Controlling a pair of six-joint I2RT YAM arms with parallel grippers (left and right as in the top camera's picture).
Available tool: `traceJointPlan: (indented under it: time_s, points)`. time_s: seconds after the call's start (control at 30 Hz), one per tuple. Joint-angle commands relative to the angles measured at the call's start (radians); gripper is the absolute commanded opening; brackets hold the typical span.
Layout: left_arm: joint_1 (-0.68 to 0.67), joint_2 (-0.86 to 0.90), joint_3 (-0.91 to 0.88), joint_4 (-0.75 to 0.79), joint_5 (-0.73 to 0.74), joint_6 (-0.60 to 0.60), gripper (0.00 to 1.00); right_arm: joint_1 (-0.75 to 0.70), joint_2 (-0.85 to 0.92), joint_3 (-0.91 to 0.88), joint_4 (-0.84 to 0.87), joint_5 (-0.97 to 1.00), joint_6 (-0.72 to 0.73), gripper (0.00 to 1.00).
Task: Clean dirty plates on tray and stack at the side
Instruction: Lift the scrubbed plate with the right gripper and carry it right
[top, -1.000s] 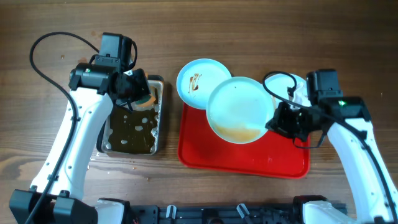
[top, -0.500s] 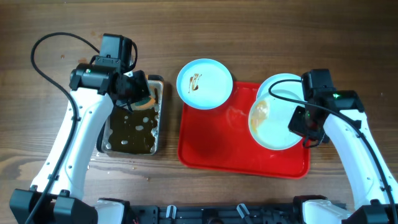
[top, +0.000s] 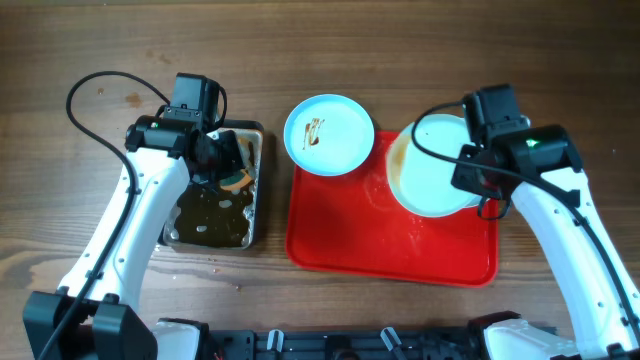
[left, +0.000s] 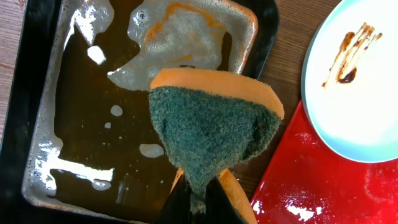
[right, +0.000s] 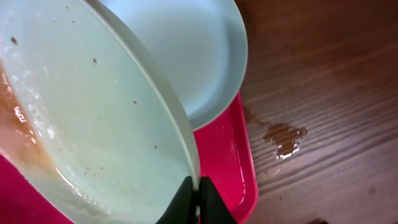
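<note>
My right gripper (top: 468, 178) (right: 196, 194) is shut on the rim of a pale plate (top: 428, 165) (right: 81, 118). It holds the plate tilted above the right half of the red tray (top: 380, 245) (right: 231, 163). The plate has a brown wet film along one edge. A second plate (right: 199, 50) lies under it at the tray's right edge and is mostly hidden from overhead. A third plate (top: 328, 133) (left: 357, 93) with a brown smear sits at the tray's back left corner. My left gripper (top: 226, 163) (left: 199, 200) is shut on an orange-and-green sponge (left: 214, 124) over the pan.
A dark metal pan (top: 205, 215) (left: 68, 130) with brownish liquid and foam stands left of the tray. A small brown puddle (right: 283, 137) lies on the wooden table right of the tray. A black cable (top: 440, 115) loops over the right arm.
My right gripper carried the plate from the tray's middle to its right side and turned it. My left gripper moved slightly down with the sponge.
</note>
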Motion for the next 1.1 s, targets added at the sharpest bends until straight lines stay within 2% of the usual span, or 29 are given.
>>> traceJointPlan:
  time_s: [0.0, 0.07, 0.2, 0.5, 0.8, 0.9, 1.07]
  points:
    - [0.003, 0.004, -0.006, 0.006, 0.012, 0.013, 0.04, 0.080, -0.002, 0.043, -0.061, 0.214, 0.044, 0.04]
    - [0.003, 0.004, -0.006, 0.008, 0.012, 0.013, 0.04, 0.124, -0.001, 0.043, -0.101, 0.315, 0.102, 0.05]
    - [0.003, 0.004, -0.006, 0.009, 0.026, 0.013, 0.04, 0.182, -0.001, 0.043, -0.084, 0.433, 0.116, 0.04]
    - [0.003, 0.004, -0.006, 0.016, 0.038, 0.012, 0.04, 0.406, 0.002, 0.043, 0.095, 0.544, -0.074, 0.05]
    - [0.003, 0.004, -0.006, 0.018, 0.038, 0.013, 0.04, 0.424, 0.006, 0.043, 0.101, 0.680, -0.110, 0.04]
    - [0.003, 0.004, -0.006, 0.023, 0.038, 0.013, 0.04, 0.424, 0.006, 0.043, 0.167, 0.738, -0.217, 0.05]
    - [0.003, 0.004, -0.006, 0.024, 0.038, 0.013, 0.04, 0.424, 0.006, 0.043, 0.370, 0.784, -0.586, 0.04]
